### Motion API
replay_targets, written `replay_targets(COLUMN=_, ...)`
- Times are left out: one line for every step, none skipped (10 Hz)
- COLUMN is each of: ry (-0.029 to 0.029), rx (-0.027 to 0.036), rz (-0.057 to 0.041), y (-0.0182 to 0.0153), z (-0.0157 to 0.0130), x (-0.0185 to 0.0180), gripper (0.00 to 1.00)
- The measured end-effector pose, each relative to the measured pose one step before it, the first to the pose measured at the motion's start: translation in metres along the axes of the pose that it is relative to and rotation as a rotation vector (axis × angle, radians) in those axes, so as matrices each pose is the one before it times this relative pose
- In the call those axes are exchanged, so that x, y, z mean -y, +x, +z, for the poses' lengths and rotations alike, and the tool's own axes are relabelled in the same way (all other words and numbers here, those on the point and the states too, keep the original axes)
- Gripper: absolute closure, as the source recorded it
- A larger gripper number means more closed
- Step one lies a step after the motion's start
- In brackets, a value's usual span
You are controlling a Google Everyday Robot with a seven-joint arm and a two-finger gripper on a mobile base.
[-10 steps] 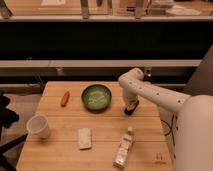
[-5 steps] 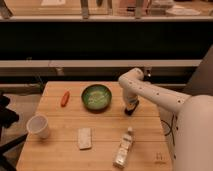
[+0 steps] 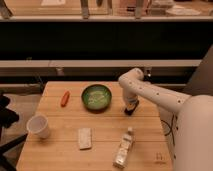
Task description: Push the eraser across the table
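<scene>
The light wooden table (image 3: 59, 156) fills the lower part of the camera view. My white arm reaches in from the right, and the gripper (image 3: 130, 109) points down at the table's right side, just right of the green bowl (image 3: 96, 96). A small dark shape sits at the gripper's tip on the tabletop; I cannot tell whether it is the black eraser or part of the gripper. No other black block shows on the table.
An orange-red carrot-like piece (image 3: 65, 98) lies left of the bowl. A white cup (image 3: 39, 126) stands at the left edge. A pale grey-white pad (image 3: 85, 138) and a lying bottle (image 3: 124, 147) are near the front. A dark bench runs behind the table.
</scene>
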State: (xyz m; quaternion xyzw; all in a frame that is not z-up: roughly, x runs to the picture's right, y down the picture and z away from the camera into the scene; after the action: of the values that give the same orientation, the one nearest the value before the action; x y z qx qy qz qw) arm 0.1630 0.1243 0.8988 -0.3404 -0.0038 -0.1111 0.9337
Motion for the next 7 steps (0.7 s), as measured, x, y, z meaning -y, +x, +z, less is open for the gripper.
replay_targets(ry=0.00320, rx=0.00555, rz=-0.01278, y=-0.00192, z=-0.00290, x=-0.00001, gripper=0.20)
replay_targets(ry=0.02419, rx=0.01699, rz=-0.03006, y=-0.00551, z=-0.00912, x=0.00377, gripper=0.20)
replay_targets(ry=0.01967, rx=0.01416, rz=-0.02927, y=-0.00663, z=-0.01431, x=0.00429, gripper=0.20)
replay_targets(ry=0.02005, rx=0.01868, rz=-0.02243, y=-0.00643, z=-0.01643, x=0.00526, gripper=0.20)
replay_targets(ry=0.01477, rx=0.00939, rz=-0.01379, y=-0.00035, z=-0.01128, x=0.00190, gripper=0.20)
replay_targets(ry=0.00594, rx=0.00729, rz=-0.00371, y=0.00077, z=-0.00451, x=-0.00041, gripper=0.20)
replay_targets(ry=0.00697, rx=0.00563, rz=0.00230, y=0.00238, z=-0.00086, x=-0.00046, gripper=0.20)
